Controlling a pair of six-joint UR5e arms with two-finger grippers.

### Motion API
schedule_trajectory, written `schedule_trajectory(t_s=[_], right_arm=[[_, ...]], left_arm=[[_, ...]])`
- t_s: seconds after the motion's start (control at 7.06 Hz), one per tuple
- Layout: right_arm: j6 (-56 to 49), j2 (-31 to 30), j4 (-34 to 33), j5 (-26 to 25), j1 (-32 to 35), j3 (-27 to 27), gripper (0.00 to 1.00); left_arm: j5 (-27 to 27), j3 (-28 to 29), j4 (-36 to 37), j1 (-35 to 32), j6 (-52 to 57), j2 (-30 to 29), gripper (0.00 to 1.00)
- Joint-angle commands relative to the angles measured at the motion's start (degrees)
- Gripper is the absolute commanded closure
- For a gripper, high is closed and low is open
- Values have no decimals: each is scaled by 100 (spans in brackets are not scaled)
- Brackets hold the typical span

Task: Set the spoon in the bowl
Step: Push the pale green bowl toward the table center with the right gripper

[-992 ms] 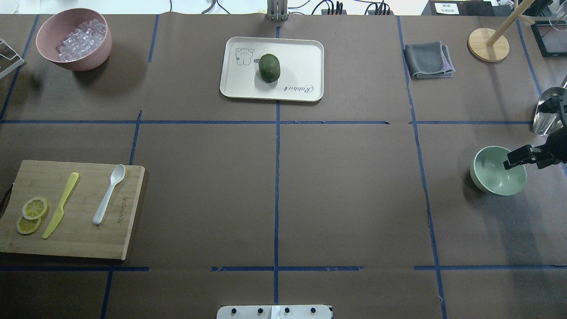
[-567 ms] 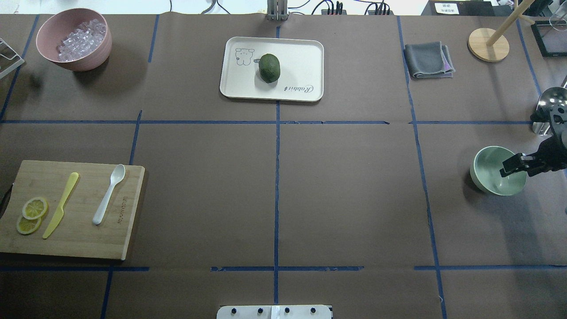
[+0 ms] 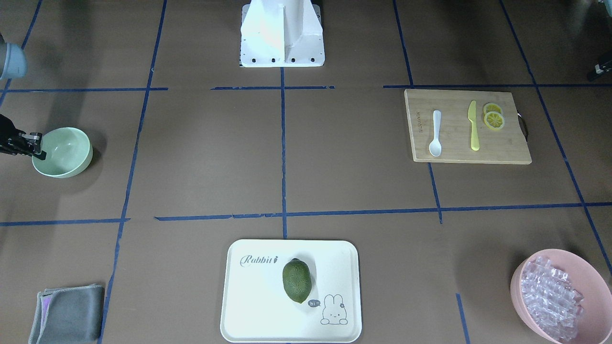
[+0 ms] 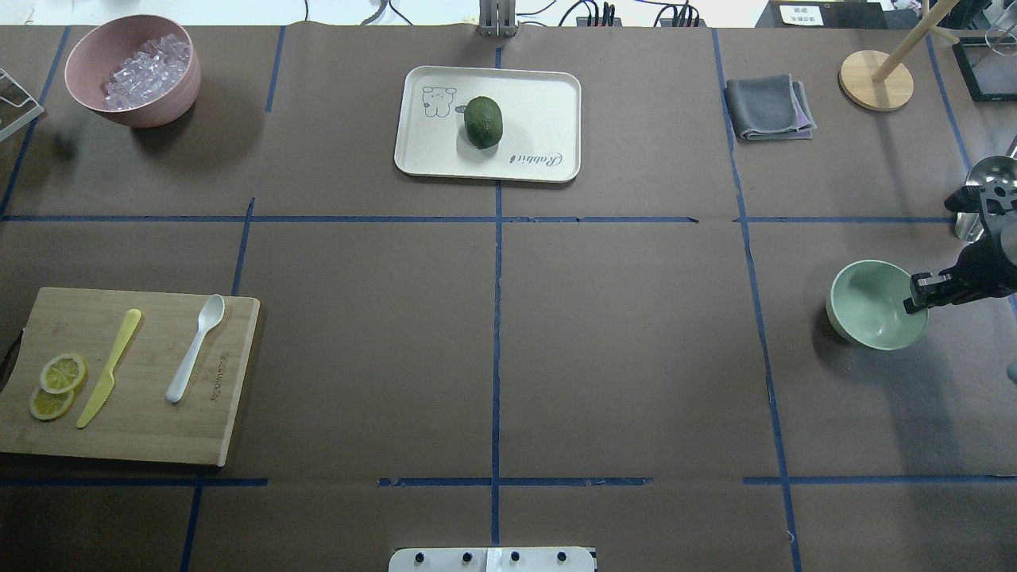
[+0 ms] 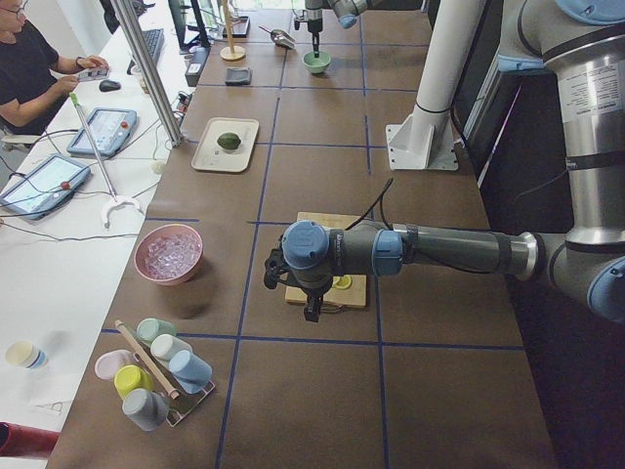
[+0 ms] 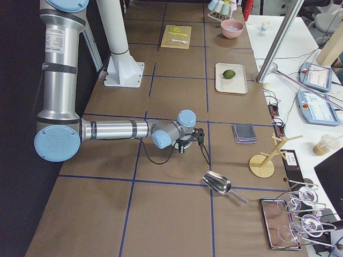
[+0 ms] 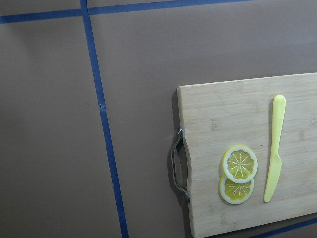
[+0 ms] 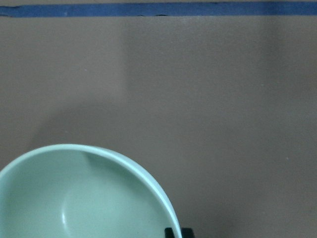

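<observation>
Currently my right gripper clamps the small round mint-green bowl by its rim, likely repositioning it; the white plastic spoon awaits grasping.

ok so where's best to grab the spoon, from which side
By the middle of its straight handle, from above, jaws closing across it. The spoon lies flat on the cutting board, clear of the yellow knife, so both sides have room.
</observation>
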Motion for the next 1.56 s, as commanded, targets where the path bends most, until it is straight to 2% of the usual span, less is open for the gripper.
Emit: schedule_trajectory(t_s=[0.0,0.28,0.43,0.57,0.71,0.85,0.99,1.42], right_arm=[[1437,706,-85,50,-445,408,100],[3152,1750,-120,-116,-1297,558,100],[4014,2226,-138,-552,-1928,541,100],[4396,2666,-321,-983,-2361,463,100],[4679,3210,-871,-1448,-2635,340,100],[4899,3659,-1041,-1549,-2760,-44,100],[5197,3916,-1017,-1750,-2874,-396,100],[5226,3971,-1026,-1866,-2928,-487,98]], left_arm=[[-3,-38,-35,0,2,-15,0],[6,-29,-272,9,-7,-15,0],[6,-11,-446,9,-15,-15,0],[15,-11,-457,9,-7,-15,0],[6,-11,-457,9,-7,-15,0],[6,-11,-457,18,-7,-15,0],[6,-11,-457,9,-7,-15,0],[6,-29,-466,149,-7,-15,0]])
